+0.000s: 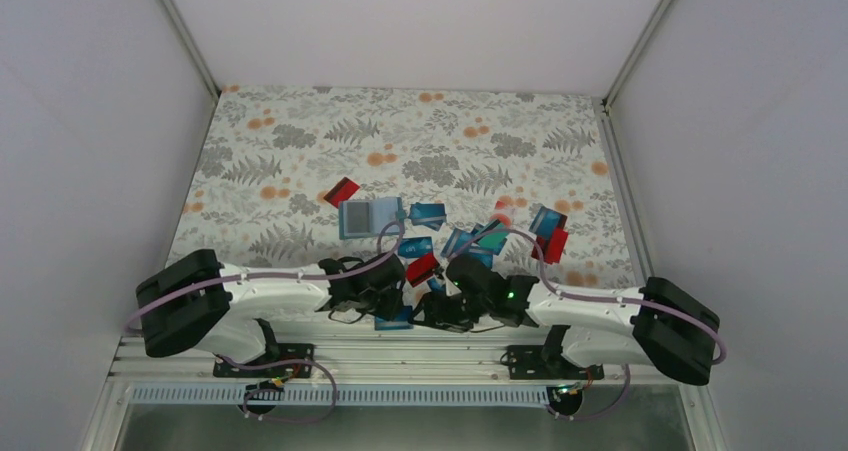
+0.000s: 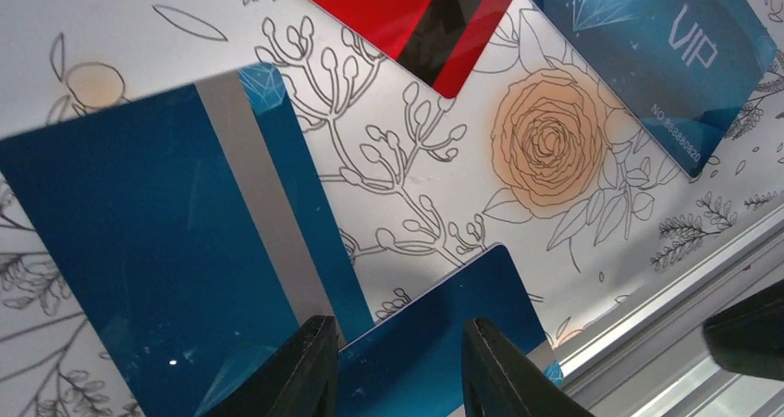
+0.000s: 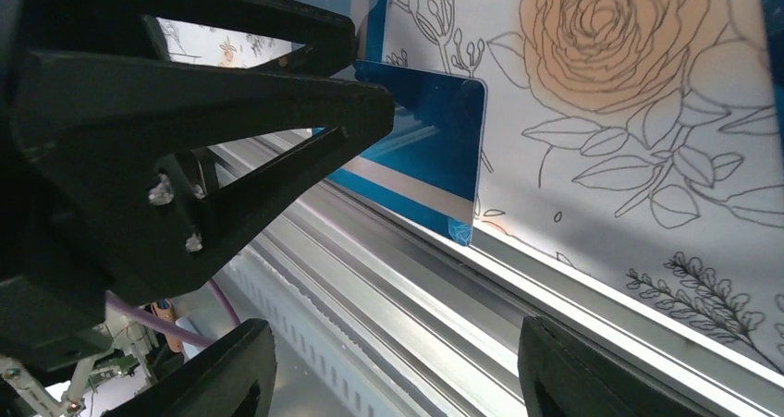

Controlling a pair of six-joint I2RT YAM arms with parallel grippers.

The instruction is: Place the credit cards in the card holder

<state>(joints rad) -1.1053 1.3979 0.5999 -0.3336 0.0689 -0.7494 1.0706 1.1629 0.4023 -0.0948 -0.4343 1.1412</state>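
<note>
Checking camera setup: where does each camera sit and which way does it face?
Top external: above and behind, looking down at the table; both arms show.
Left wrist: close above the cloth, looking down; left gripper at bottom.
Right wrist: low, facing the near rail; right gripper at bottom.
Shared by both wrists: the blue card at the edge.

- Top view: bright, even, diffuse light from above; white walls (image 1: 80, 121) nearly washed out; only faint, soft shadows on the tablecloth (image 1: 300, 151).
- Left wrist: print sharp; pale sheen streaks on the blue card (image 2: 139, 251); fingers (image 2: 310, 371) dark, soft-edged.
- Right wrist: close black mass, probably the left gripper (image 3: 374, 77), a blurred silhouette; rail (image 3: 416, 297) glares.
</note>
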